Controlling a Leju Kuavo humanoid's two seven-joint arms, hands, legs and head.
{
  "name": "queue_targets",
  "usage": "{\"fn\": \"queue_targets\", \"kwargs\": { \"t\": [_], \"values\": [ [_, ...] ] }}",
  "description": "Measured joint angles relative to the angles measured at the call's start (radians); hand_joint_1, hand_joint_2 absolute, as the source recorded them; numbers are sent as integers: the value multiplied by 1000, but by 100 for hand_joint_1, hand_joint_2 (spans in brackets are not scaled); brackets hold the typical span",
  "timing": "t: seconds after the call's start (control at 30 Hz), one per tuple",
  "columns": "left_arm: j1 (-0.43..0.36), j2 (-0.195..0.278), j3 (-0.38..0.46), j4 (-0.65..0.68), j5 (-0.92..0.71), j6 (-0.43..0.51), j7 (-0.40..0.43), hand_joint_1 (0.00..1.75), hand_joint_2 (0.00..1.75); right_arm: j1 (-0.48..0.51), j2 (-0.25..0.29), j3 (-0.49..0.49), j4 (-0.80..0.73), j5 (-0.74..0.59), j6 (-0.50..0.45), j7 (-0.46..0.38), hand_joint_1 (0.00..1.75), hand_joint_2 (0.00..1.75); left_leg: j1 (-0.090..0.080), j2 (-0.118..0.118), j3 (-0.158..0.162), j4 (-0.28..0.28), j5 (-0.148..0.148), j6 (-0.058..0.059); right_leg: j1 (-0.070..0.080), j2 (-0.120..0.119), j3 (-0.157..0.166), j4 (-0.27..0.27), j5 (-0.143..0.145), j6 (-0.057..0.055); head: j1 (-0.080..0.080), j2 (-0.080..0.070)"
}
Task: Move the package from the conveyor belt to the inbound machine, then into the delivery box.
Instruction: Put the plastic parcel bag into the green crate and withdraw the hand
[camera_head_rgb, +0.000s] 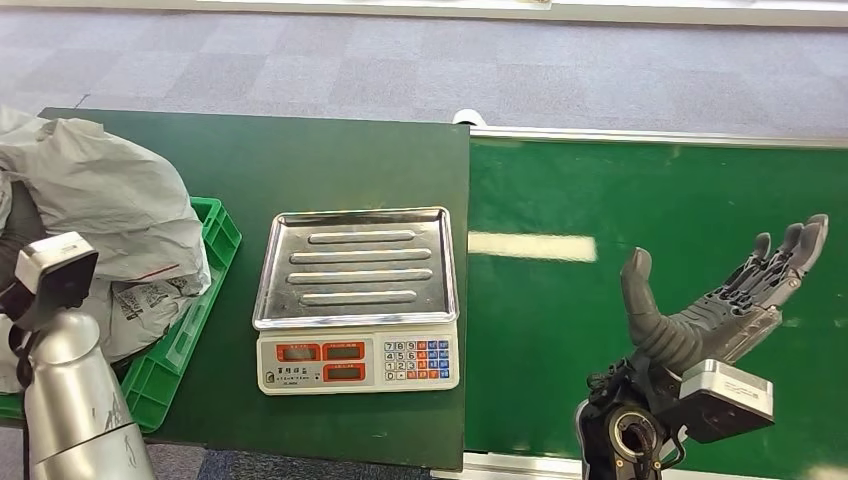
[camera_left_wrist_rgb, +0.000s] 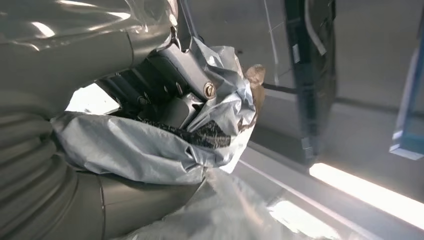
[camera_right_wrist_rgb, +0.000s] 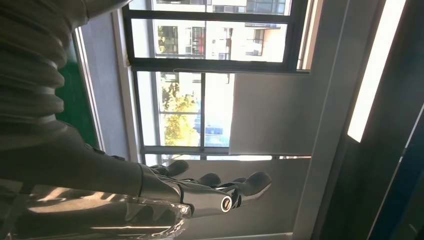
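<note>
My right hand (camera_head_rgb: 725, 300) hovers palm-up, fingers spread, empty, over glossy green conveyor belt (camera_head_rgb: 650, 300) beside table's right edge. Left hand (camera_left_wrist_rgb: 165, 100) buried in crumpled grey plastic mailer package (camera_head_rgb: 110, 215), fingers curled into film, gripping it above green plastic crate (camera_head_rgb: 205, 290) at dark green tabletop's (camera_head_rgb: 300, 160) left edge. Silver-trayed weighing scale with red displays (camera_head_rgb: 357, 300) sits bare between the two. Package lies left of scale, so I judge left arm is nearer for drop; long axis unclear.

1. Scale (camera_head_rgb: 357, 300): keypad digits 7 8 9, 4 5 6, 1 2 3, 0 legible; brand characters on its front panel too small to read.
2. Package (camera_head_rgb: 120, 215): printed label illegible.
</note>
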Motion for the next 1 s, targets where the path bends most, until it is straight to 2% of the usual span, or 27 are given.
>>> {"fn": "queue_targets", "kwargs": {
  "t": [0.1,0.2,0.27,0.37,0.43,0.53,0.63,0.8,0.87,0.93,1.0],
  "values": [
    [-48,13,112,106,-123,0,28,175,175,-7,0,3,9,-7,1,1,0,175,0,0,0,0,0,0,0,0,0,0,0,0,0,0],
    [-99,47,218,225,-199,0,66,175,175,-14,0,4,18,-12,3,4,0,175,0,1,1,0,0,0,0,1,0,1,0,0,0,0],
    [-128,67,272,288,-182,0,48,175,175,-18,0,4,23,-13,3,7,0,175,0,1,1,0,0,0,0,1,0,1,0,0,0,0],
    [-155,90,318,364,-40,0,24,175,175,-20,-1,3,31,-15,1,8,0,175,0,0,0,0,0,0,0,1,0,1,0,0,0,0],
    [-151,95,307,363,118,1,16,175,175,-19,-1,2,34,-16,0,8,0,175,0,0,0,0,0,0,0,1,0,1,0,0,1,0],
    [-128,103,221,293,328,2,43,174,175,-16,-2,-2,36,-18,1,7,0,175,0,0,0,0,0,0,0,0,-1,0,0,0,0,0],
    [-109,111,124,208,402,1,51,171,175,-16,-3,-4,39,-19,2,6,0,175,0,0,-1,0,0,0,0,0,-1,0,0,0,0,0],
    [-77,114,24,101,474,1,60,162,175,-16,-5,-9,44,-19,-10,6,0,175,0,0,-1,0,0,0,0,1,-1,0,0,0,0,0],
    [-73,125,6,96,381,-2,140,166,175,-15,-6,-10,44,-18,-13,6,0,175,0,0,-1,0,0,0,0,0,-1,0,0,0,0,0],
    [-78,161,-12,143,231,-26,310,171,175,-14,-8,-10,44,-18,-15,6,0,175,1,1,-1,0,0,0,0,1,-2,0,0,0,0,0],
    [-104,219,-39,257,93,-90,498,175,175,-13,-9,-10,44,-19,-13,9,0,175,1,2,0,0,1,-1,1,2,-3,1,0,0,0,0]
  ]
}}
